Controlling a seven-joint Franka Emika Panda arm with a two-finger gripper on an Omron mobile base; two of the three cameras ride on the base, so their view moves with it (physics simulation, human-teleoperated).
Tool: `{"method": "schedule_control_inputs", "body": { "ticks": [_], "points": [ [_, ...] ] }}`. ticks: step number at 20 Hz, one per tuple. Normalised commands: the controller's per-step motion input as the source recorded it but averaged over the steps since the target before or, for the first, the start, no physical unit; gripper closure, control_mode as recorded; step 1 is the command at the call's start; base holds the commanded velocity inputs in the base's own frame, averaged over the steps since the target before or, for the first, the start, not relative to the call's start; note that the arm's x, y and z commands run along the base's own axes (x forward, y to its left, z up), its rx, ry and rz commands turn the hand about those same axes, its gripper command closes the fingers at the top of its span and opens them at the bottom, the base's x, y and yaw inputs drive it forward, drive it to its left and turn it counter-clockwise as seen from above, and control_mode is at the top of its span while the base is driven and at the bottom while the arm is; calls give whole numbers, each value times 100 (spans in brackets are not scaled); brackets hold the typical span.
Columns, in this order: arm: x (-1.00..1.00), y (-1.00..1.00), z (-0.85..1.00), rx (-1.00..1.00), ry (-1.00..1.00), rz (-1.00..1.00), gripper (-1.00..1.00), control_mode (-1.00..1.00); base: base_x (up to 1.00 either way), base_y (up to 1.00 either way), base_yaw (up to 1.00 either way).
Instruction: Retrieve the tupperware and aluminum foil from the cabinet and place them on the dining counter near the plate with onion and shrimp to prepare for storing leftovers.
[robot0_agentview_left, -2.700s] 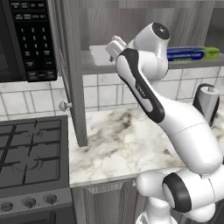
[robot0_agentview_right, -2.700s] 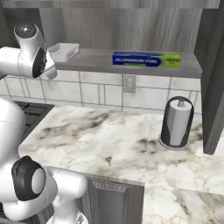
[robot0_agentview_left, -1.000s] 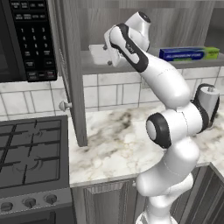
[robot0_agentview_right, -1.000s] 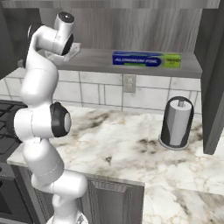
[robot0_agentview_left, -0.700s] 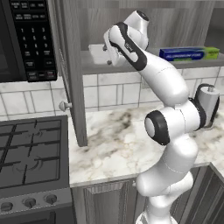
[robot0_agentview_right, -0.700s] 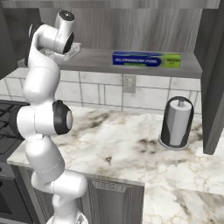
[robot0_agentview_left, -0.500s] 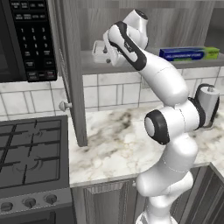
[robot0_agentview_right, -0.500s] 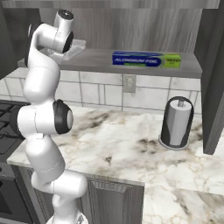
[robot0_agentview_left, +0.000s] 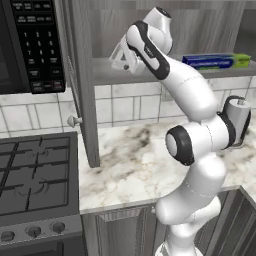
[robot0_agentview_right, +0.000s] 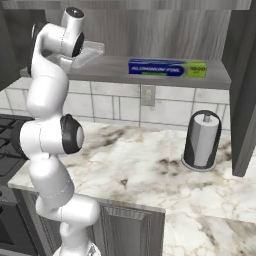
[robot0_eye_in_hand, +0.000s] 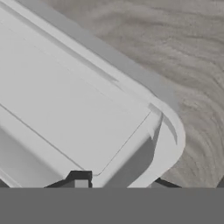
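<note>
The tupperware (robot0_eye_in_hand: 83, 109) is a shallow rectangular tray of smooth, translucent white-grey plastic with rounded corners and a flared rim. It sits at the left end of the inner shelf (robot0_agentview_right: 150, 77) of the cabinet (robot0_agentview_left: 80, 85), tipped up off the shelf, its long axis slanting up toward the cabinet's back wall in the left base view (robot0_agentview_left: 122, 54). In the hand view its long axis runs diagonally from upper left to lower right, one rounded corner pointing lower right.

The gripper (robot0_eye_in_hand: 116, 181) has its two dark fingertips on either side of the wall at that corner, pinching the rim (contact looks made, though the tips are mostly cut off at the picture's edge).

The aluminum foil (robot0_agentview_right: 167, 68) is a long narrow box, dark blue with a yellow-green end, lying flat along the same shelf, lengthwise left to right, well apart from the tupperware. The cabinet is matte grey wood-grain, with a slab door and a small round knob (robot0_agentview_left: 73, 120). Below, a marble worktop (robot0_agentview_right: 145, 165) holds a dark cylinder (robot0_agentview_right: 201, 140).
</note>
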Motion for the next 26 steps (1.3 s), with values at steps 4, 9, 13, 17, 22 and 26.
{"method": "schedule_control_inputs", "body": {
  "ticks": [4,9,13,17,22,26],
  "points": [
    [-100,-70,0,0,-4,-17,100,-100,0,0,0],
    [-100,-91,0,1,-3,-18,100,-100,0,0,0],
    [-100,-94,0,1,0,-17,100,-100,0,0,0],
    [-100,-68,-1,0,6,-17,100,-100,0,0,0],
    [-77,-6,-15,0,2,-3,100,-100,0,0,0],
    [-36,0,-8,0,0,0,100,100,-17,0,1]
  ]
}}
